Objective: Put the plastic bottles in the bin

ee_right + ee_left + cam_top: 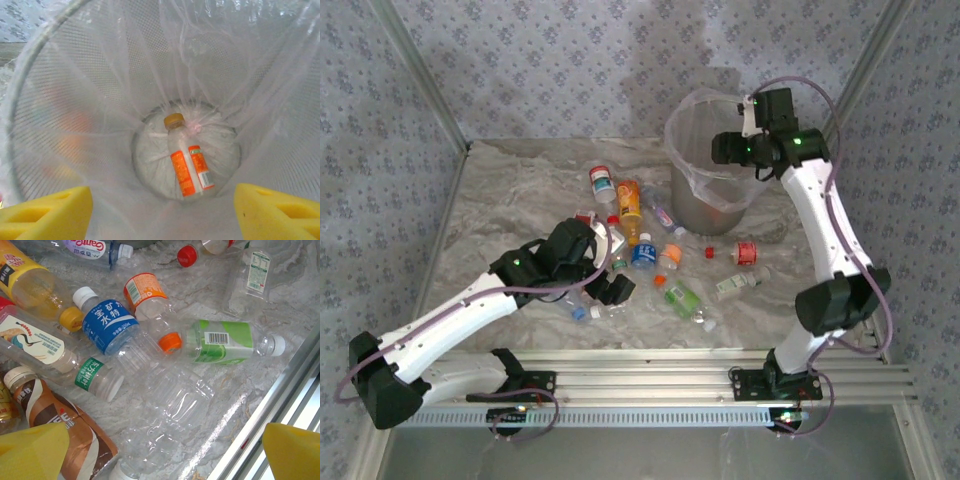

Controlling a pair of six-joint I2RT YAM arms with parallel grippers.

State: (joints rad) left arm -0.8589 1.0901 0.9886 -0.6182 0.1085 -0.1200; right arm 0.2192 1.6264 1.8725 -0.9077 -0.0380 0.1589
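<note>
Right wrist view: right jaws parted and empty over the bin (pixel 75 115), one bottle (pixel 187 165) lying inside; left jaws wide over scattered bottles (pixel 110 325), likely choosing one.

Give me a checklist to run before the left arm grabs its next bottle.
1. Left gripper open and empty: ok, the jaws stand wide with nothing between them.
2. Target below it: ok, an unlabelled clear bottle lies on the table under the jaws.
3. Target free of neighbours: not ok, the brown-labelled bottle and the green-banded bottle crowd it on one side.
4. Right gripper empty: ok, it is open above the bin.
5. Room in the bin: ok, one orange-labelled bottle lies at the bottom.
6. Bin mouth free for a left-arm drop: not ok, the right gripper hangs over it.
</note>
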